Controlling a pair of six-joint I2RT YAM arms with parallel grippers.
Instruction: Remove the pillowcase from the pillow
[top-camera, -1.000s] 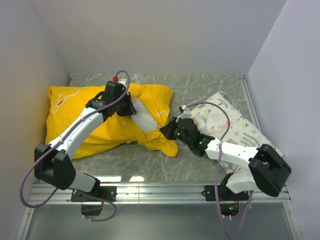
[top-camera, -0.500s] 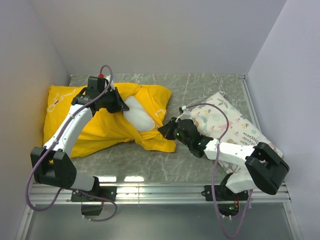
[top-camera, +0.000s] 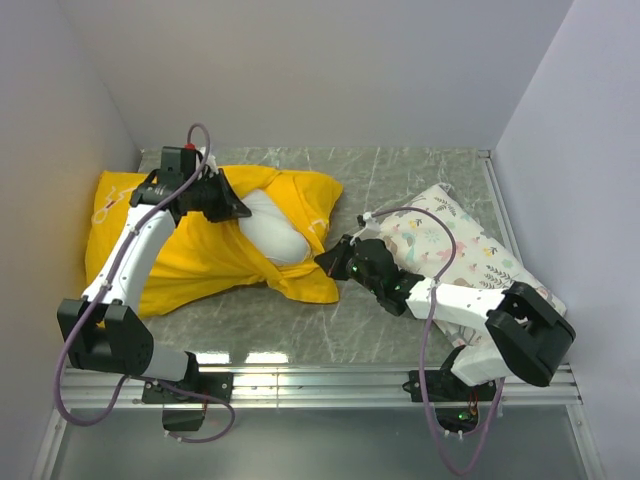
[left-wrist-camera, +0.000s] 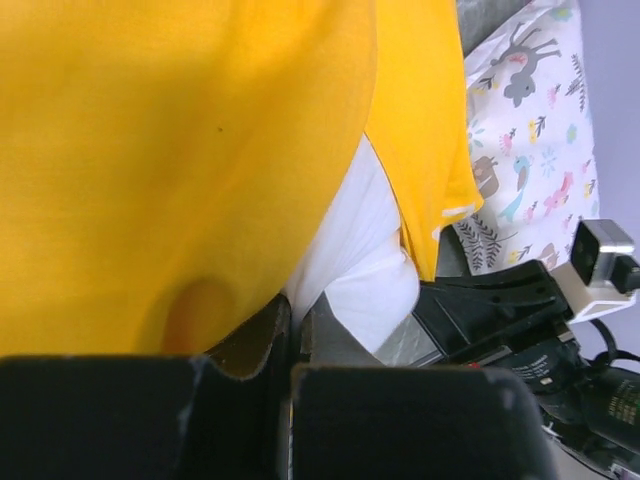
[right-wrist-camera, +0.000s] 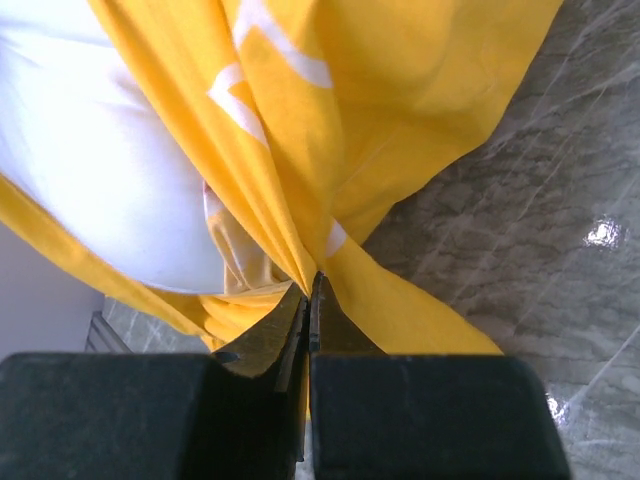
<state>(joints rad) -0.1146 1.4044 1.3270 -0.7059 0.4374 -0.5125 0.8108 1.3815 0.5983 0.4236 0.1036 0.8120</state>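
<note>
The yellow pillowcase (top-camera: 190, 262) lies crumpled at the table's left, pulled open over the plump white pillow (top-camera: 272, 232), which bulges out at its middle right. My left gripper (top-camera: 240, 210) is raised over the pillow's left side. It is shut on the pillowcase (left-wrist-camera: 180, 150), with yellow cloth draped over its left finger and the white pillow (left-wrist-camera: 365, 255) just past the tips (left-wrist-camera: 297, 305). My right gripper (top-camera: 322, 262) sits low at the case's right end. In the right wrist view this gripper (right-wrist-camera: 312, 280) is shut on a gathered fold of the pillowcase (right-wrist-camera: 400, 80), the pillow (right-wrist-camera: 100, 170) behind it.
A second pillow, white with small animal and leaf prints (top-camera: 450, 240), lies at the right under my right arm and shows again as a printed pillow (left-wrist-camera: 530, 140) in the left wrist view. Grey marble tabletop (top-camera: 400, 180) is walled on three sides. A metal rail (top-camera: 320, 380) runs along the near edge.
My left gripper has moved left and back, drawing the yellow cloth with it, and more of the white pillow shows. The right gripper has barely moved, still holding its fold.
</note>
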